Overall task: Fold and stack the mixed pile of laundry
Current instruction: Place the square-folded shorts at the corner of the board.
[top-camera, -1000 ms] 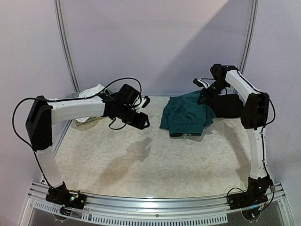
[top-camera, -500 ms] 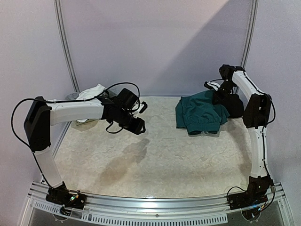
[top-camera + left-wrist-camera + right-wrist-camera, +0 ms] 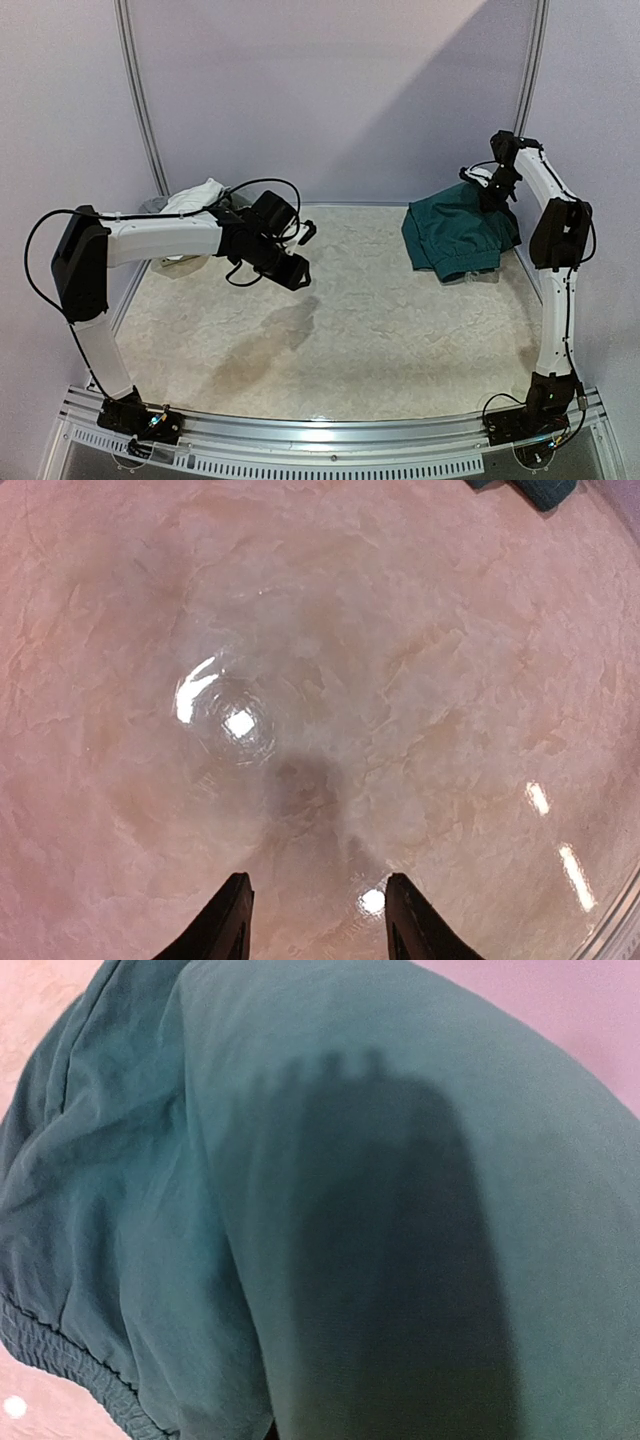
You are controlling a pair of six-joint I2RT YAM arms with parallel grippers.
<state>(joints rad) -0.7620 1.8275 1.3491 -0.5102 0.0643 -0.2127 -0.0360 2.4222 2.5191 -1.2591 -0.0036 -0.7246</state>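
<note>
The dark teal-green shorts (image 3: pixel 455 232) lie bunched at the far right of the table, and they fill the right wrist view (image 3: pixel 300 1210). My right gripper (image 3: pixel 492 196) sits on their far right edge, shut on the cloth; its fingers are hidden in the fabric. My left gripper (image 3: pixel 300 270) hovers above bare table at the left centre, open and empty (image 3: pixel 320 920). A corner of the shorts (image 3: pixel 545 490) shows at the top of the left wrist view. A white cloth (image 3: pixel 195 195) lies at the far left behind the left arm. The black trousers are hidden.
A pale perforated basket (image 3: pixel 170 258) stands at the far left edge, mostly hidden behind my left arm. The back wall and its metal posts (image 3: pixel 140 100) close off the far side. The table's right edge runs just past the shorts.
My right gripper has pulled the shorts to the right and towards the back, over the spot where the black trousers showed. My left gripper has shifted only slightly.
</note>
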